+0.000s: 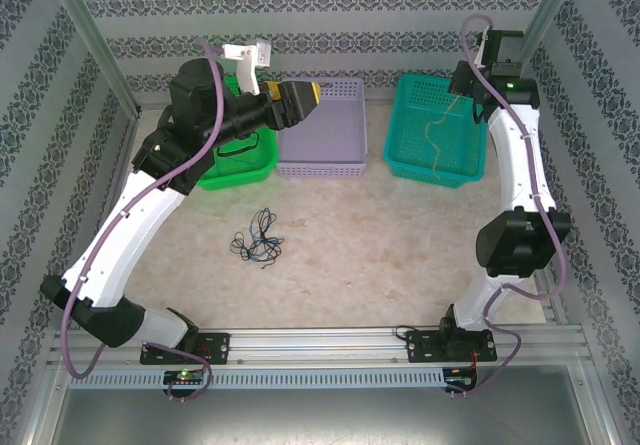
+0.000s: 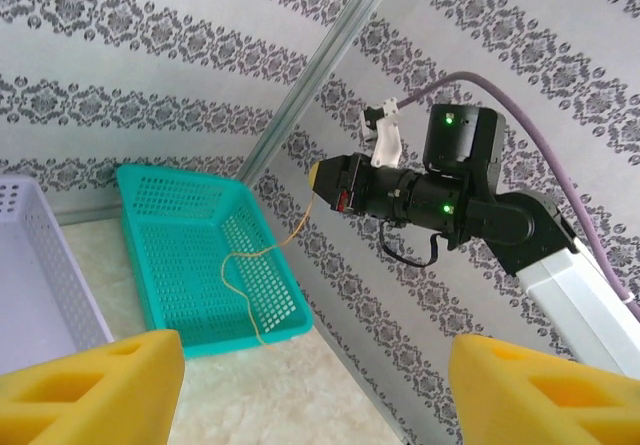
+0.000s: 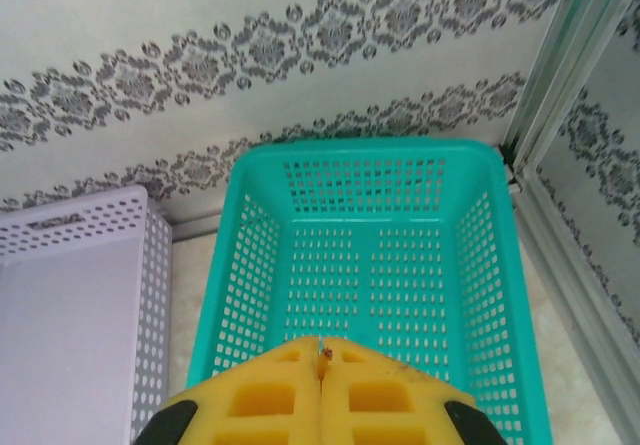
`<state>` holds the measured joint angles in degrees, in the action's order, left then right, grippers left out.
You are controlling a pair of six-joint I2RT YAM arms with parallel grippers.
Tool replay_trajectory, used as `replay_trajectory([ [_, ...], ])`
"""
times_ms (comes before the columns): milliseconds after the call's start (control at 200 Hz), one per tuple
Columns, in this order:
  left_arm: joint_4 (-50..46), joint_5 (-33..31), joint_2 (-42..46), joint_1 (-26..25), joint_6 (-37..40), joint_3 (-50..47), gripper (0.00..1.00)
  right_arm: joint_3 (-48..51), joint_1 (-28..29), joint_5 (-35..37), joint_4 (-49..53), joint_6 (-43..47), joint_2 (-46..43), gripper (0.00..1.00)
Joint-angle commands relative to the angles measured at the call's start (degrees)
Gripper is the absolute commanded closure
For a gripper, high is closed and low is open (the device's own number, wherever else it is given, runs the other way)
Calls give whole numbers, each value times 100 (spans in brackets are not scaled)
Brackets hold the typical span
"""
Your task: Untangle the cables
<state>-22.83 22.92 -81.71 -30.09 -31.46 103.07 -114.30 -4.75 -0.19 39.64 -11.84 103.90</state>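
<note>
A loose tangle of thin blue and black cables (image 1: 257, 240) lies on the table between the arms. A yellowish cable (image 1: 437, 130) hangs from my right gripper (image 1: 461, 85) into the teal basket (image 1: 437, 177). In the right wrist view the yellow pads (image 3: 260, 395) are pressed together, with the cable's end (image 3: 322, 355) pinched between them. The left wrist view shows this cable (image 2: 250, 265) curling down over the basket's side. My left gripper (image 1: 316, 93) is raised over the purple basket (image 1: 322, 168). It stands open (image 2: 320, 395) with nothing between its fingers.
A green basket (image 1: 245, 175) stands at the back left behind my left arm. Three baskets line the back wall. Patterned walls and metal posts close in the table on three sides.
</note>
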Motion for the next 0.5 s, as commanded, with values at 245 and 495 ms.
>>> replay_trajectory([
  [245, -22, -36, -1, -208, -61, -138, 30, -2326, -527, -203, 937, -606, 2740, 57],
  [495, -391, -432, 41, -274, -203, -323, 30, -3336, -511, -260, 1028, -978, 2992, 41],
])
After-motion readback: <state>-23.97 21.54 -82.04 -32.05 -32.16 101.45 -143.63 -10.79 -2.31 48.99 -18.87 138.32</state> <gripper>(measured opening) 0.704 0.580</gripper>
